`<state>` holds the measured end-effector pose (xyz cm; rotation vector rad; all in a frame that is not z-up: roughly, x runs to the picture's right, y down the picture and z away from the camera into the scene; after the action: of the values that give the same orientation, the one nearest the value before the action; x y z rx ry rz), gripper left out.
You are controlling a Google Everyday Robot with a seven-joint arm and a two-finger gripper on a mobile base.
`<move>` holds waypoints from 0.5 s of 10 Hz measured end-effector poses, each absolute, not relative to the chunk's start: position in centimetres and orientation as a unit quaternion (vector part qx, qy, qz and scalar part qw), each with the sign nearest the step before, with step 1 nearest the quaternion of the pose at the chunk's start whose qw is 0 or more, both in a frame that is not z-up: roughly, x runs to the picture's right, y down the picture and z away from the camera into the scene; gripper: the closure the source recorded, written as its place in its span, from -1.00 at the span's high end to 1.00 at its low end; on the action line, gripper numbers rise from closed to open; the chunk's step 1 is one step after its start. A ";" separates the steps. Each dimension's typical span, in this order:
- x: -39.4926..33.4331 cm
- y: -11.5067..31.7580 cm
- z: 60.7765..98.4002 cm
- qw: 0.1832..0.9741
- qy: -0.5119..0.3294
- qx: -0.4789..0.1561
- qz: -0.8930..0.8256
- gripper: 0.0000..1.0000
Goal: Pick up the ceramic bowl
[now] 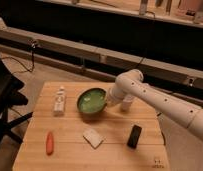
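The ceramic bowl (91,102) is green and glossy with a pale inside. It is held above the wooden table (115,150), back of centre. My gripper (109,99) is at the bowl's right rim, at the end of the white arm (155,100) that reaches in from the right. The arm's wrist hides where the gripper meets the rim.
A small white cup (127,104) stands just right of the gripper, partly behind the arm. A white bottle (59,100) stands left of the bowl. An orange carrot-like item (49,142), a white packet (93,137) and a black object (134,136) lie nearer the front. A dark chair (5,100) is at the left.
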<state>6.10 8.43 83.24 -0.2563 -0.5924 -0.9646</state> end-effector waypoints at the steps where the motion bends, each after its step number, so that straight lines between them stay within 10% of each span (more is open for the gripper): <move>1: 6.3 7.9 82.7 0.836 -0.280 -0.119 -0.456 -1.00; 5: 6.9 7.2 82.1 0.836 -0.281 -0.113 -0.457 -1.00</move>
<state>6.93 7.23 82.07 -0.2394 -0.5955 -0.9677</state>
